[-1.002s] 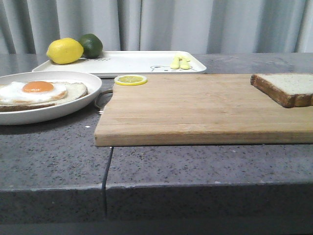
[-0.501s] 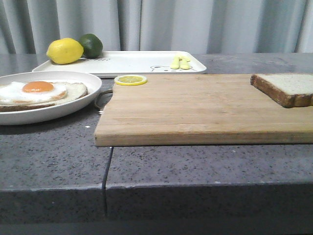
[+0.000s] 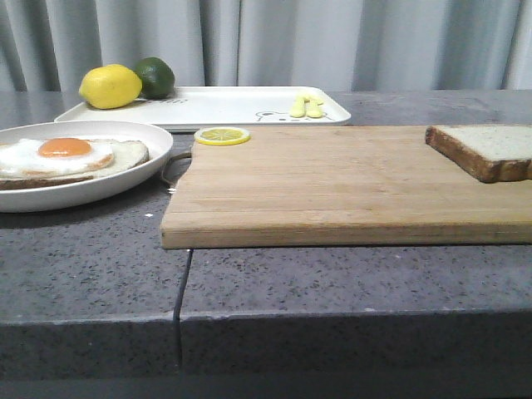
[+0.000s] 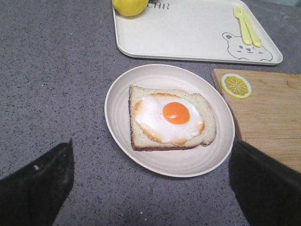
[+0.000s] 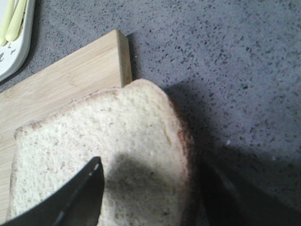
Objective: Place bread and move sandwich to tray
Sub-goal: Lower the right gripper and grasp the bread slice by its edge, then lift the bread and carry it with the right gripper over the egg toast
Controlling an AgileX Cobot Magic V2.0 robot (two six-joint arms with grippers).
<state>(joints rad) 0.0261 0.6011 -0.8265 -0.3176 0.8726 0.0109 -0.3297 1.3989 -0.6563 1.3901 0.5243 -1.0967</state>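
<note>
Speckled square bread (image 5: 99, 155) overhangs the smooth wooden cutting board (image 3: 332, 179).

Illumination is soft, even and overhead; no glare. The front view is sharp, with a narrow shadow under the cutting board (image 3: 349, 179) edge. In the right wrist view, the dark fingers (image 5: 77, 197) are blurred and a broad shadow falls across the bread (image 5: 108, 165) and table (image 5: 225, 70). The left wrist view is evenly lit; its fingers (image 4: 37, 188) are out of focus.
</note>
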